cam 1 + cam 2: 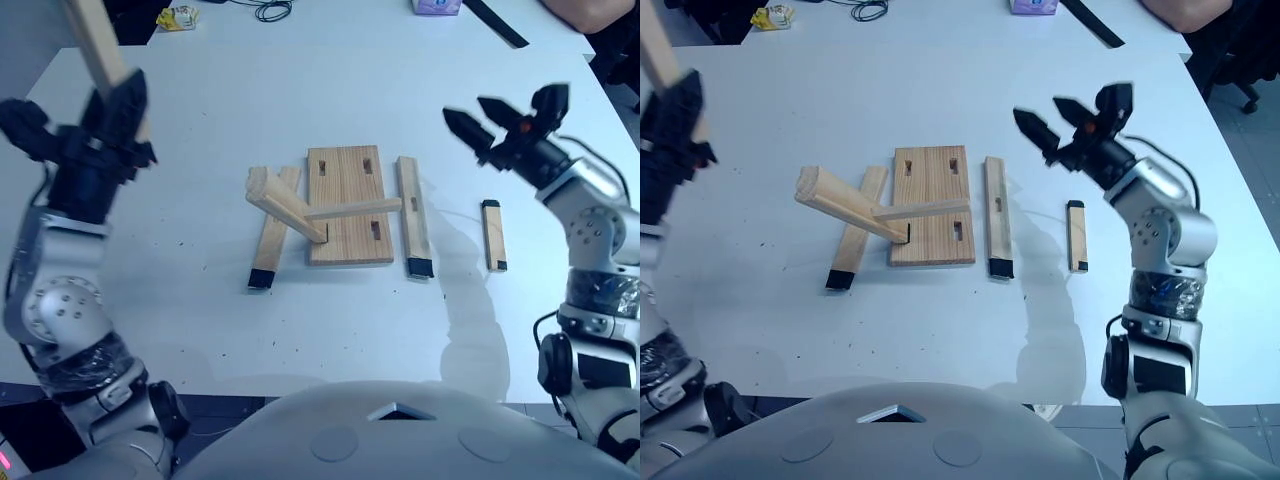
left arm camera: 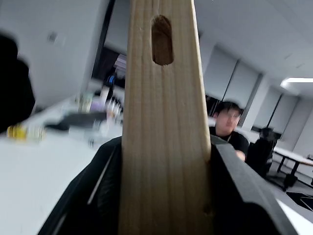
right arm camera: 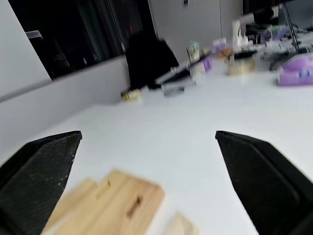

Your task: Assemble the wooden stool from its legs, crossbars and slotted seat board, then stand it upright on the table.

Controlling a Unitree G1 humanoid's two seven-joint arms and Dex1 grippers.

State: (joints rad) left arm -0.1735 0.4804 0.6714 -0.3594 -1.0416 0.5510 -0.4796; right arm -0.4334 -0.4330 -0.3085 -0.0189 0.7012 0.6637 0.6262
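A: Where is there open room on the counter (image 1: 190,340)?

B: The wood sits in the middle. A broad band of bare white surface runs along the near edge, and there is more on the far side and out to the left. The right edge is nearer to the parts, and the short piece (image 1: 493,235) lies closest to it.

A: And the tools?

B: The left tool (image 1: 118,100) is raised over the left side, well apart from the pile. It is clamped on a held leg (image 2: 166,137) that sticks up and leans away from it. The right tool (image 1: 500,112) hangs above the right side with its fingers spread wide and nothing between them.

A: Where is the stool itself?

B: Partly assembled. The seat board (image 1: 345,235) lies flat at the centre, a pale rectangle with straight grain and small dark slots near its corners. A tilted leg (image 1: 280,203) rises from its near-left corner and leans left. It is seated in the slot. A thin crossbar (image 1: 360,208) runs from that leg across the board to its right edge.

A: Loose parts?

B: A flat leg (image 1: 272,240) lies just left of the board, passing under the tilted one. A second flat leg (image 1: 413,215) lies just beside the board's right edge. Both have a black cap at the near end, and so does the short piece.

A: Texture of the held leg?

B: Square-cut light wood with fine lengthwise grain and an oval mortise (image 2: 162,40) near its upper end.
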